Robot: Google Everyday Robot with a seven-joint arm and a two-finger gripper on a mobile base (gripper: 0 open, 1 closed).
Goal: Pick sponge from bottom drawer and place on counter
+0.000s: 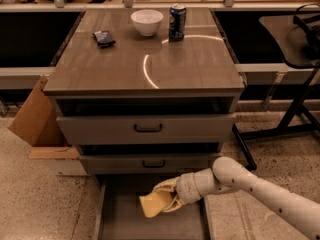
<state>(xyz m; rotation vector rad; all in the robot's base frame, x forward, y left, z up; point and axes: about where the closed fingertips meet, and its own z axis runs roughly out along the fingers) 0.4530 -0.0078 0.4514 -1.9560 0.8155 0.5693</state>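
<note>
The fingers (165,186) of the gripper (163,199) are clenched on the sponge (152,205), one above it and one below. The pad sticks out to the left of them, its long axis running left-near to right-far and its free end drooping toward the floor of the bottom drawer (125,223). It sits over the middle of that open tray, and it has cleared the floor. The arm reaches in from the near right, so the wrist lies right of the sponge. Just beyond the fingers stands the front of the middle drawer (115,164), with the top drawer (100,129) above it and the near edge of the desk (100,69) overhanging both. In my judgement the lift must first come nearward, clear of those fronts, before rising further. On the desk, the near half looks open. The white bowl (147,22), the can (177,21) and the dark packet (104,38) all stand toward the far edge, well apart from a landing spot near the front.
</note>
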